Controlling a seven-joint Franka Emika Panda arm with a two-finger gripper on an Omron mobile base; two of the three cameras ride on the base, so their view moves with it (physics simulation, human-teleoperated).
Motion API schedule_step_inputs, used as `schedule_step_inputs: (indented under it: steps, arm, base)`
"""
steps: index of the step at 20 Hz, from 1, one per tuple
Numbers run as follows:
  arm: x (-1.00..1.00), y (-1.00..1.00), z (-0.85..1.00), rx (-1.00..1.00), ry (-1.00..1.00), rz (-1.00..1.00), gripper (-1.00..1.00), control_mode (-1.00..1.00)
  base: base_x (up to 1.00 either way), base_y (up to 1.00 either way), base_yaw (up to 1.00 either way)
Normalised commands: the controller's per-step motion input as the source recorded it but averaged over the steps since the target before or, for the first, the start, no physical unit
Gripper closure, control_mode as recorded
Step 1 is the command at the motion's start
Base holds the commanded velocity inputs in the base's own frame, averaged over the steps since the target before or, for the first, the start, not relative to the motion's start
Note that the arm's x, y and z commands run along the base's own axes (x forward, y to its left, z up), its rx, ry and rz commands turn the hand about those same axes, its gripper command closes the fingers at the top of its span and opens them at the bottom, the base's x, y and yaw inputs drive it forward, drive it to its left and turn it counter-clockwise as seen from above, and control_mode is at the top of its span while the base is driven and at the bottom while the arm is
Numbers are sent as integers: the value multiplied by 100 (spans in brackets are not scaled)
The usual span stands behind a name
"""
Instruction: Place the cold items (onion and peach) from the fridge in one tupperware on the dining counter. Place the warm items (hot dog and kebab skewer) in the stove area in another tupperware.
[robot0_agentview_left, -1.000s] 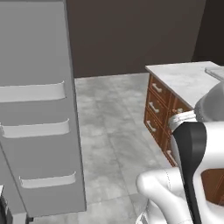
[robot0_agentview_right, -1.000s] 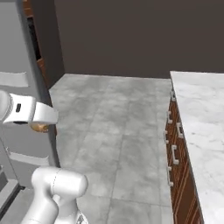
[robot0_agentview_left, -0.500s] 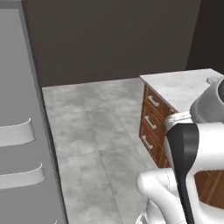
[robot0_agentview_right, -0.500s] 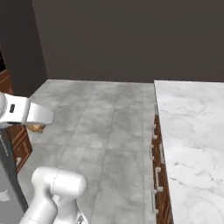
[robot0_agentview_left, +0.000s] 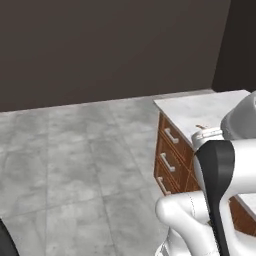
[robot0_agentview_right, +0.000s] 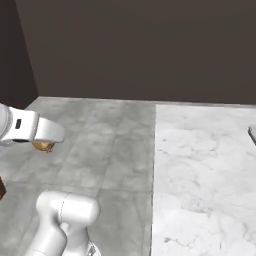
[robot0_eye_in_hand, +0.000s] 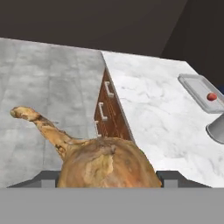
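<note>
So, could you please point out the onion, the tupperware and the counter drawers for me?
onion (robot0_eye_in_hand: 107, 168), hand view, on its papery skin.
tupperware (robot0_eye_in_hand: 200, 91), hand view, on its bare floor.
counter drawers (robot0_agentview_left: 170, 160), left base view, middle drawer front.

wall (robot0_agentview_left: 110, 45): dark | floor (robot0_agentview_left: 75, 165): grey tile | counter (robot0_agentview_right: 200, 175): white marble | drawers (robot0_agentview_left: 170, 160): wood

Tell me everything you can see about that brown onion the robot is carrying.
The onion is round and golden brown, with dry, papery, flaking skin and a long withered stalk curling up to one side. In the hand view it sits between the fingers of the gripper, carried in the air above the grey tiled floor. From the right base view a small part of it peeks out under the hand.
</note>
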Motion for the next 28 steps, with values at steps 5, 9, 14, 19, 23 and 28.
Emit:
schedule_step_inputs:
  steps: [5,9,14,19,23,28]
  arm:
    - [0,0,0,0,0,0,100,100]
    - [0,0,0,0,0,0,100,100]
    - [0,0,0,0,0,0,100,100]
    - [0,0,0,0,0,0,100,100]
    - [0,0,0,0,0,0,100,100]
    - [0,0,0,0,0,0,100,100]
  base:
    - [66,52,-34]
    - [64,72,-46]
    - [45,97,-66]
    - [35,100,-71]
    - [33,100,-70]
    - [34,100,-67]
